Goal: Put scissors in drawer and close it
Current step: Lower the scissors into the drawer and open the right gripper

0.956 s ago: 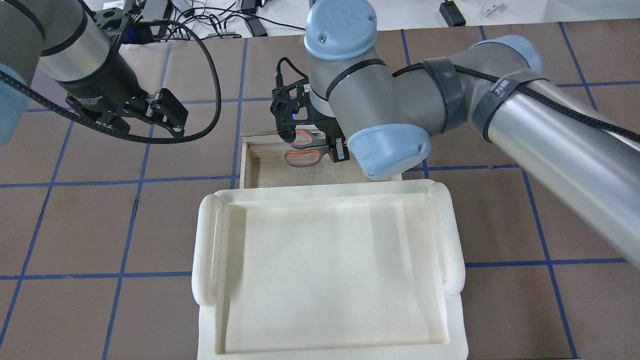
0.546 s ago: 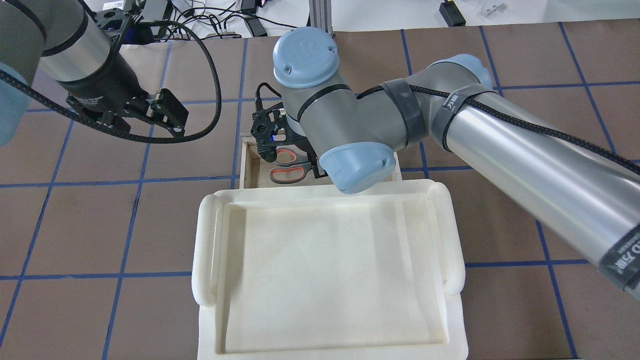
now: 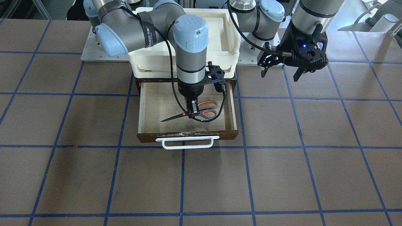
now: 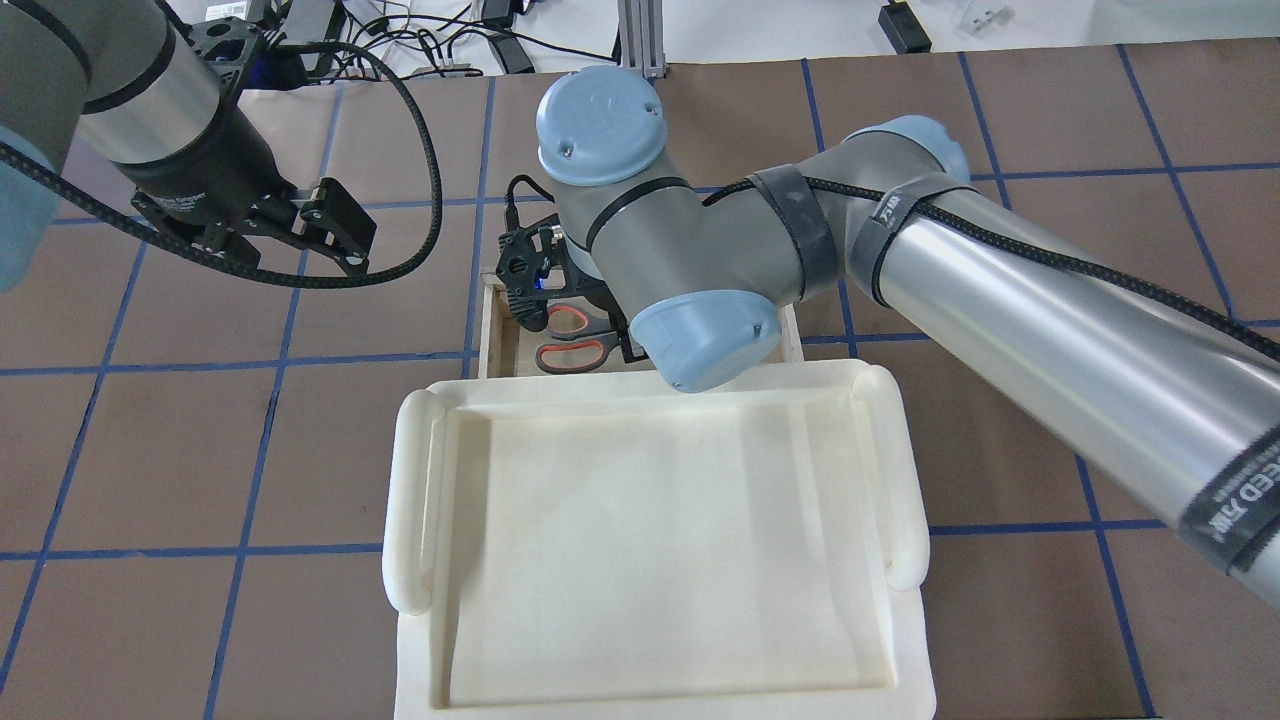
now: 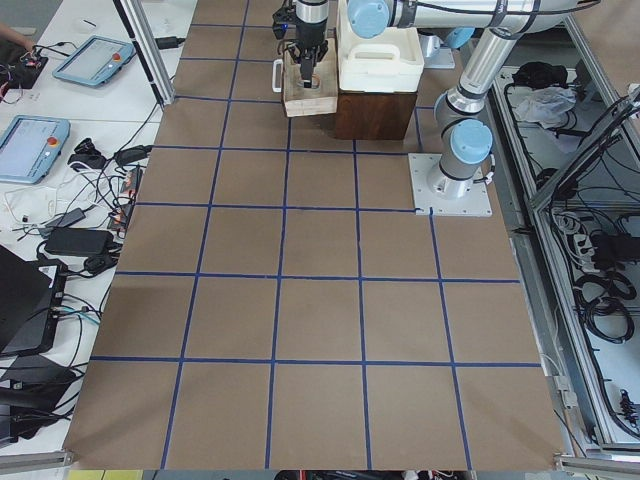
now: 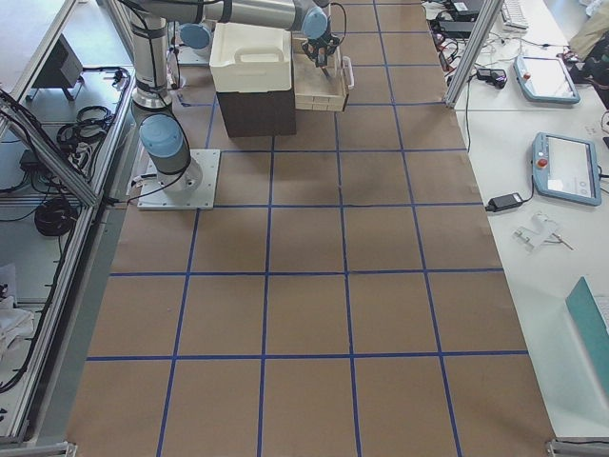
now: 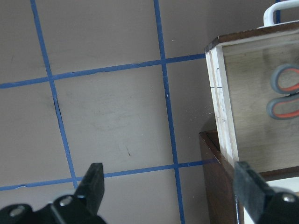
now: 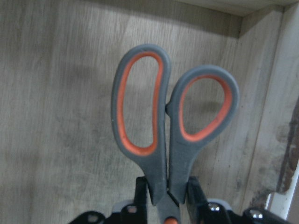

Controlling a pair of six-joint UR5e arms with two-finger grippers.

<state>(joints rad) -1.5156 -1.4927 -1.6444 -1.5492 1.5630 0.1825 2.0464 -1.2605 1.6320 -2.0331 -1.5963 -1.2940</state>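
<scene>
The scissors (image 3: 205, 112), with grey handles lined in orange, are low inside the open drawer (image 3: 157, 103), blades pointing to that view's left. My right gripper (image 3: 192, 110) is shut on the scissors at their pivot. The right wrist view shows the handles (image 8: 173, 116) over the plywood floor, clamped between both fingers (image 8: 140, 193). The handles also show in the overhead view (image 4: 570, 355). The drawer's dark front carries a white loop handle (image 3: 187, 142). My left gripper (image 3: 280, 73) is open and empty, above the table beside the drawer; its wrist view shows the drawer corner (image 7: 243, 93).
A cream-white plastic tray (image 4: 650, 540) sits on top of the dark brown box (image 3: 137, 81) that the drawer slides out of. The table is brown paper with a blue tape grid. Cables and tablets (image 5: 35, 140) lie beyond the table's far edge.
My right arm has moved toward the overhead view's lower left and carried the scissors down into the drawer. The left arm has not moved.
</scene>
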